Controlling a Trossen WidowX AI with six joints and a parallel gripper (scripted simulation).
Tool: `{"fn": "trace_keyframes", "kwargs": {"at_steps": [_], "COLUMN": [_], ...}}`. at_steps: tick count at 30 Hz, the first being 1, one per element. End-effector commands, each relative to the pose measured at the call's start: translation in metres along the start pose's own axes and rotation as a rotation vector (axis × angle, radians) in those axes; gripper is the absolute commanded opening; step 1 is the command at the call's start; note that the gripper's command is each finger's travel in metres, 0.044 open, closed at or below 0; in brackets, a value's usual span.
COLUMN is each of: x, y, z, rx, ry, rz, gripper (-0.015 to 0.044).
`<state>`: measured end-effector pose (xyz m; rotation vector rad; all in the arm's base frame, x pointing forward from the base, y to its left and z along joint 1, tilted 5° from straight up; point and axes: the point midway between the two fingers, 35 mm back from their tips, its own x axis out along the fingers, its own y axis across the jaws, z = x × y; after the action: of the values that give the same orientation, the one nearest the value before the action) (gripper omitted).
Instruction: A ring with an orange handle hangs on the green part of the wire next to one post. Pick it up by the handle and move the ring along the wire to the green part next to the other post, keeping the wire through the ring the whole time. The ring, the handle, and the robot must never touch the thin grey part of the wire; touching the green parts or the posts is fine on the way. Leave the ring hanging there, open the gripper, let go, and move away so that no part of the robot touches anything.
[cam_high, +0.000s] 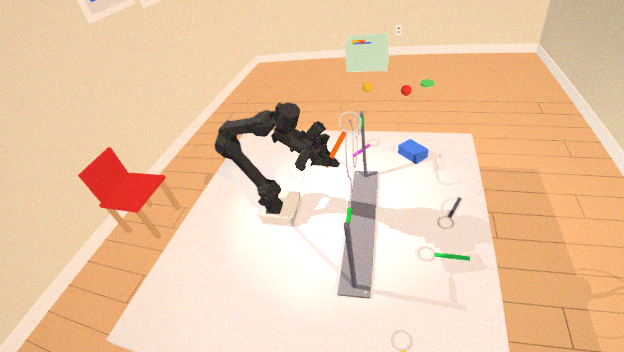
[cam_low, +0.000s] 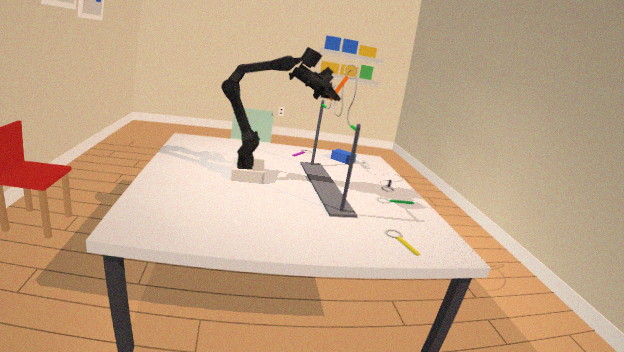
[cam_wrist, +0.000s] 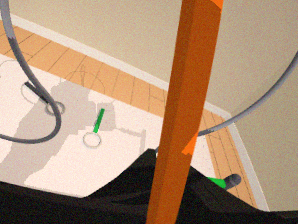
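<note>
My gripper (cam_high: 334, 162) (cam_low: 336, 96) (cam_wrist: 157, 156) is shut on the orange handle (cam_high: 338, 146) (cam_low: 342, 85) (cam_wrist: 190, 75), which slants up from the fingertips. The ring (cam_high: 339, 122) (cam_low: 356, 71) is at the handle's upper end, at the top of the high bend of the grey wire (cam_low: 349, 107) (cam_wrist: 260, 105); contact is too small to tell. In the wrist view the ring is out of frame. One green part (cam_high: 349, 215) (cam_low: 354, 127) (cam_wrist: 216, 182) is by the near post (cam_high: 351, 255) (cam_low: 351, 170). The other green part (cam_high: 362, 122) (cam_low: 324, 106) is by the far post (cam_high: 364, 150) (cam_low: 317, 132).
The posts stand on a dark base (cam_high: 364, 235) (cam_low: 327, 189). Beyond it lie a blue block (cam_high: 413, 151) (cam_low: 343, 156) and loose rings with black, green (cam_high: 452, 256) (cam_low: 401, 202) (cam_wrist: 99, 120), magenta (cam_high: 361, 150) (cam_low: 298, 154) and yellow (cam_low: 408, 246) handles.
</note>
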<state>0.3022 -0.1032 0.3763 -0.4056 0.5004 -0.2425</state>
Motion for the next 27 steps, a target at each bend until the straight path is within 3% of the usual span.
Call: {"fn": "trace_keyframes", "kwargs": {"at_steps": [1,27], "x": [-0.0034,-0.0030], "y": [-0.0023,-0.0115], "z": [0.0018,0.0032], "rx": [-0.048,-0.327], "ry": [-0.017,-0.055], "rz": [-0.032,-0.192], "gripper": [-0.0150,-0.0150]}}
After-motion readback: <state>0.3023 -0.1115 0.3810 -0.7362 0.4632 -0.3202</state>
